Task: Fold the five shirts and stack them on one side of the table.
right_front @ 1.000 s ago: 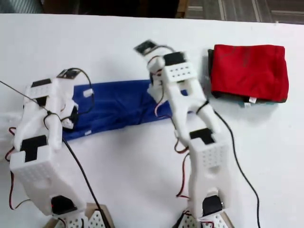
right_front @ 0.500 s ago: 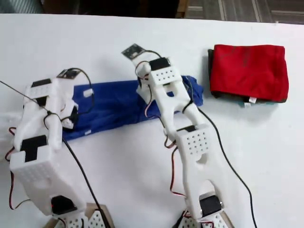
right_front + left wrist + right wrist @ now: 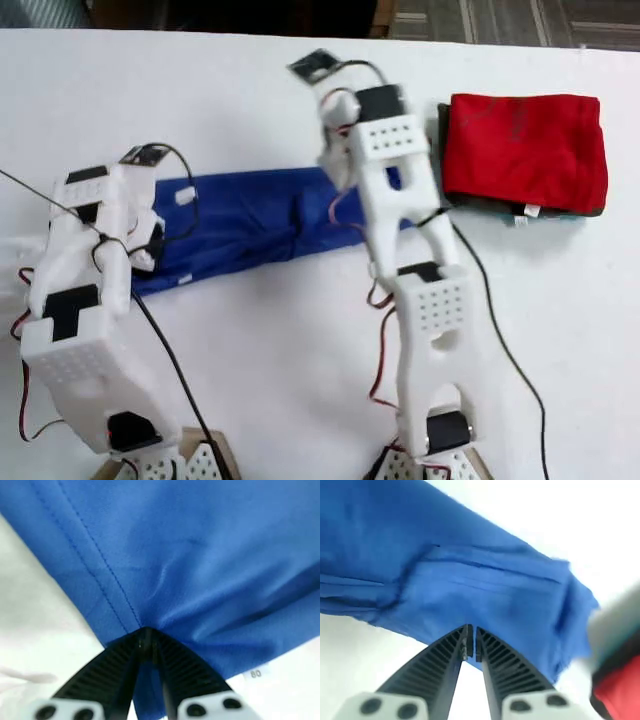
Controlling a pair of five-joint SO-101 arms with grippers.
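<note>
A blue shirt, folded into a long strip, lies across the middle of the white table. My left gripper sits at its left end. In the left wrist view that gripper is shut on the blue shirt, with cloth bunched between the fingers. My right gripper hovers over the strip's right part. Its fingers are shut, with their tips at the edge of the blue shirt and no cloth between them. A folded red shirt tops a stack at the right.
Under the red shirt, darker folded shirts show at the stack's left edge and front edge. A corner of the red shirt lies close to my right gripper. Cables trail from both arms. Bare table stretches along the front and far left.
My right arm swung left over the blue shirt, then back right toward the red stack. The left arm and its hold on the shirt stayed the same.
</note>
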